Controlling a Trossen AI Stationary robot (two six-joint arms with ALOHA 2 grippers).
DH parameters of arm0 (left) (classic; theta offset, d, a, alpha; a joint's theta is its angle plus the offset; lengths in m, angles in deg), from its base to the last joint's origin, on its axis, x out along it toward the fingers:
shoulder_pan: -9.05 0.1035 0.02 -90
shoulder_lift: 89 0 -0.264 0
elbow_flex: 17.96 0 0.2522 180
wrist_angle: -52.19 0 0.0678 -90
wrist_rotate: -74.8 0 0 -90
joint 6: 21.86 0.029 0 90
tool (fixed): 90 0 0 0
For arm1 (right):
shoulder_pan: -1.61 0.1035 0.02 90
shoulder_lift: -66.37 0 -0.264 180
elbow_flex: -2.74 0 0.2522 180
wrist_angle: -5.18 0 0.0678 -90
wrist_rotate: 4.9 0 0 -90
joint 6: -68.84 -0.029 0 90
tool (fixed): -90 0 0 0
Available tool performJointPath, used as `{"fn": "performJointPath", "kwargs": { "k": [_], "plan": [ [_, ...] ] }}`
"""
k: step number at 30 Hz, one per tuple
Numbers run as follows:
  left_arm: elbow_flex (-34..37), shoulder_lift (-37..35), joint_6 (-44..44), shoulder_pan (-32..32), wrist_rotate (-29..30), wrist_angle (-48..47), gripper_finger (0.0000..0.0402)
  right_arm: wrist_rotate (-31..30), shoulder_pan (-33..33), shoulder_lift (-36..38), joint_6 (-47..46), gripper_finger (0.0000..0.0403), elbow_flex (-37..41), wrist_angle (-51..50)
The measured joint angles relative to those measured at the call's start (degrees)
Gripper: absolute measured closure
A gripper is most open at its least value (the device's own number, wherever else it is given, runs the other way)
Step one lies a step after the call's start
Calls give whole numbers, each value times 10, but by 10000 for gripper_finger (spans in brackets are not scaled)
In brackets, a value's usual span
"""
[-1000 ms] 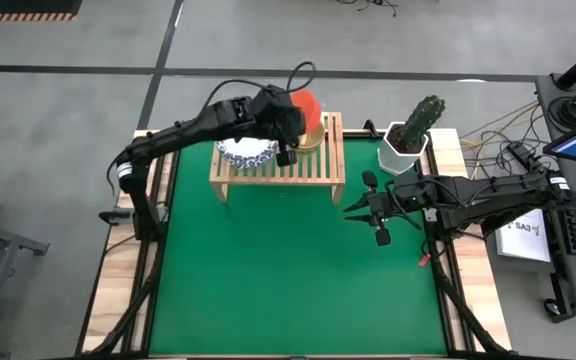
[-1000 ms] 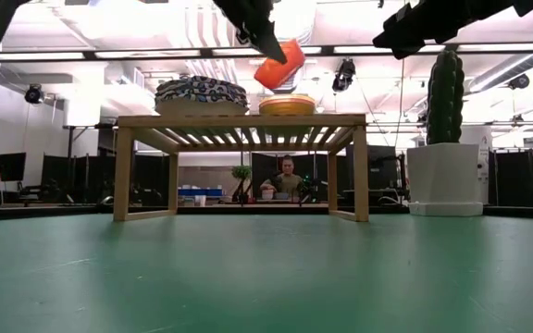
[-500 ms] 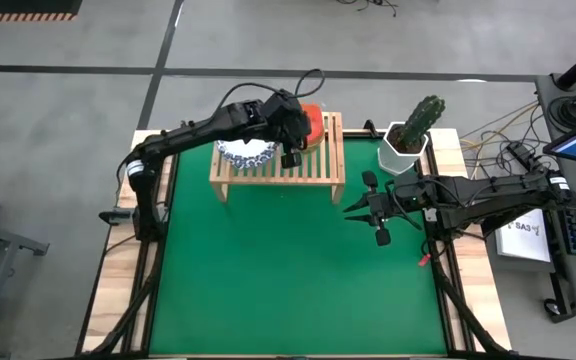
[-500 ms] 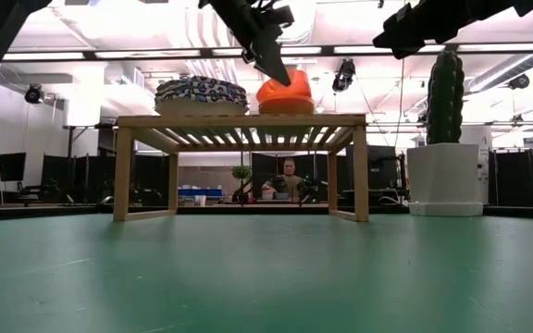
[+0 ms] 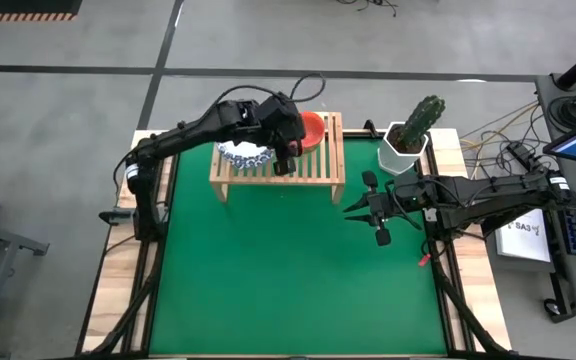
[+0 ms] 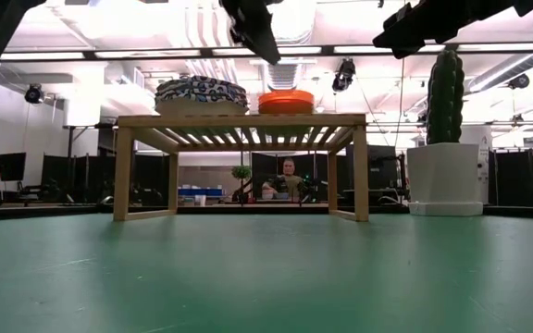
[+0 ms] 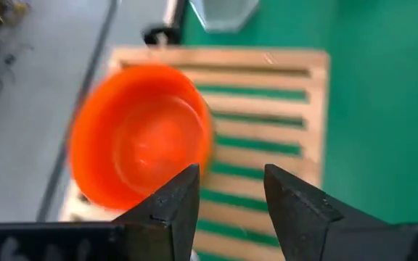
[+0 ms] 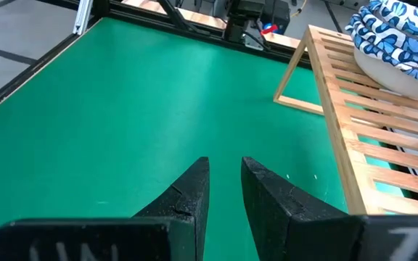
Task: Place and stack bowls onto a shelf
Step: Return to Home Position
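Observation:
The red bowl (image 5: 311,128) (image 7: 140,138) sits level on the light-wood shelf (image 5: 318,165) (image 6: 239,121), toward its right end. A stack of white bowls with blue patterned rims (image 5: 240,152) (image 6: 201,93) stands on the shelf's left part. My left gripper (image 7: 231,181) (image 5: 288,155) hovers open just above and to the near-left of the red bowl, touching nothing. My right gripper (image 8: 225,170) (image 5: 356,207) hangs over the green table to the right of the shelf, its fingers a little apart with nothing between them.
A white hexagonal pot with a cactus (image 5: 408,135) (image 6: 444,171) stands at the table's far right, beside the shelf. The green tabletop (image 5: 288,270) stretches bare in front of the shelf. A person sits in the room far behind the table (image 6: 289,180).
My left gripper has brought the red bowl, tilted and lifted, down onto the yellow bowl on the shelf and let go of it. The red bowl now rests level there.

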Motion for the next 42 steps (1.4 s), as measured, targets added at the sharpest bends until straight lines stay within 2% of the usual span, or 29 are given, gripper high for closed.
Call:
{"fn": "performJointPath", "kwargs": {
  "k": [5,9,15,22,26,31,33,36,42],
  "plan": [
    [20,-18,-40,-59,-30,-57,280,0,0,0,23,332,14,19],
    [110,-65,-43,-122,-44,-16,296,5,-2,3,63,332,50,84],
    [337,-185,-96,-195,-42,156,314,11,-31,11,71,332,66,114],
    [608,-362,-152,-252,-42,403,324,102,-73,12,69,333,71,143],
    [722,-468,-175,-259,-42,482,328,110,-90,12,69,333,74,142],
    [850,-607,-165,-248,-38,547,333,112,-111,12,69,333,80,142],
    [894,-662,-164,-239,-38,573,337,137,-123,12,69,333,83,142],
    [948,-741,-164,-228,-38,595,348,179,-142,12,60,333,86,143],
    [1015,-872,-163,-218,-39,592,364,186,-163,12,54,333,96,150]
  ]
}}
